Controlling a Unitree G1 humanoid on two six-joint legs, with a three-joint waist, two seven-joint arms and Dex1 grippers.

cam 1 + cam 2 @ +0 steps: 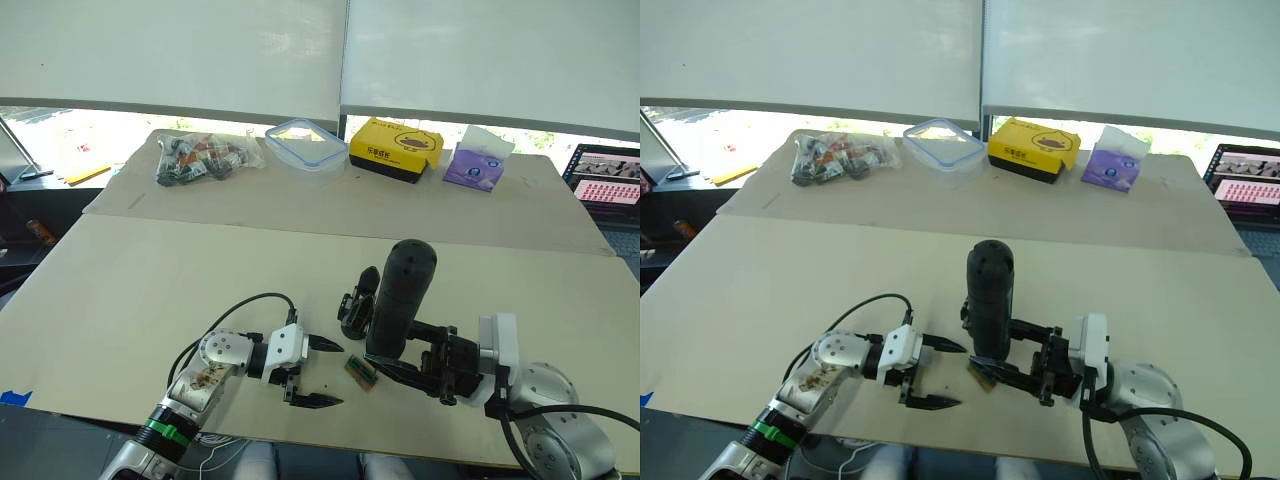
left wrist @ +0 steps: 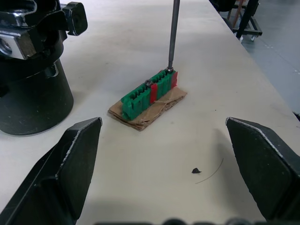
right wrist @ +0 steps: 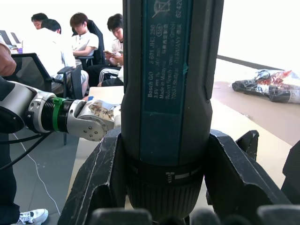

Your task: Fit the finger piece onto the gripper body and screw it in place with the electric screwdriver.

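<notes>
The right gripper [image 1: 400,368] is clamped around the lower barrel of the electric screwdriver [image 1: 400,295], which stands nearly upright on the near part of the table [image 1: 150,280]; in the right wrist view its fingers [image 3: 101,180] press against both sides of the dark casing. The tool's thin metal bit [image 2: 172,33] comes straight down onto the top of a small green and red block [image 2: 149,90] that sits on a scrap of brown cardboard [image 2: 150,108]. Just beside the screwdriver, on its left, stands the gripper body [image 1: 357,305], its round black base [image 2: 33,96] close to the block but apart from it. The left gripper [image 1: 322,372] lies low over the table just left of the block, its two black fingers [image 2: 70,159] spread wide with nothing between them, pointing toward the block and the bit. Along the far edge of the table lie a bag of small parts [image 1: 200,158], a clear plastic container [image 1: 305,143], a yellow box [image 1: 396,150] and a purple tissue pack [image 1: 477,160].
</notes>
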